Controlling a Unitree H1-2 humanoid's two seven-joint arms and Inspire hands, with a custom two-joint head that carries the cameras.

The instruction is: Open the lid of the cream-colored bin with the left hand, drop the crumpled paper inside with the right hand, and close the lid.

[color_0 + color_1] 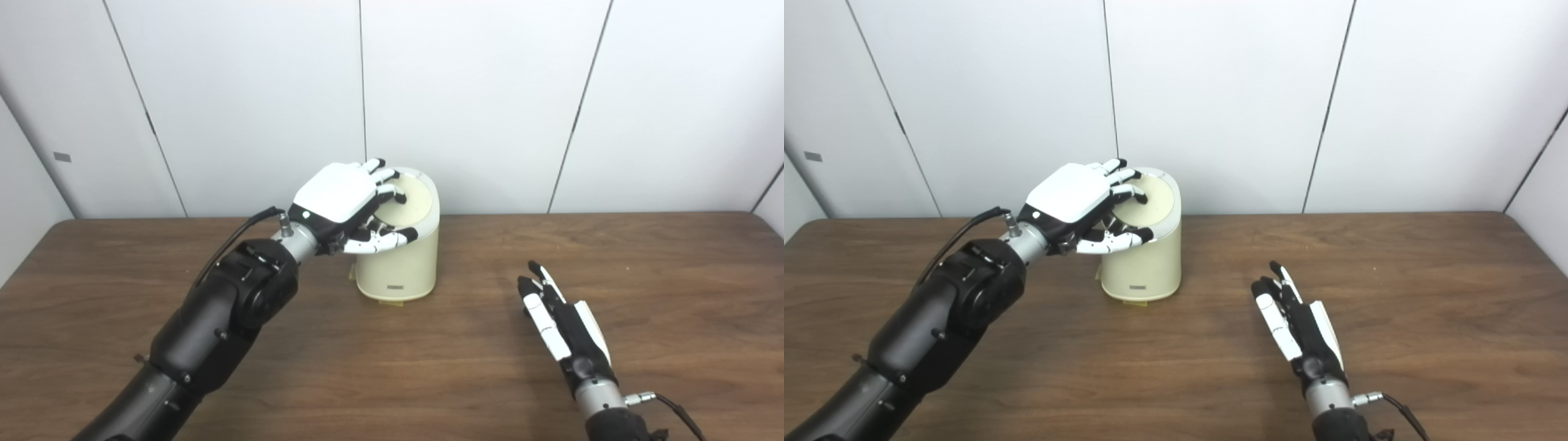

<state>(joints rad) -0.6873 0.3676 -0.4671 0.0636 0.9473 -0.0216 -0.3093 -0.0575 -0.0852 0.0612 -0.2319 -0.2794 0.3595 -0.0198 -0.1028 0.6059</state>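
On the table, the left hand is open, its fingers curled over the top of the closed bin; the right hand lies flat, empty.

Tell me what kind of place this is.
Probably a robot test bench in a lab or office room, not a home: a bare wooden table against plain white wall panels, with only a cream-colored bin standing on it.
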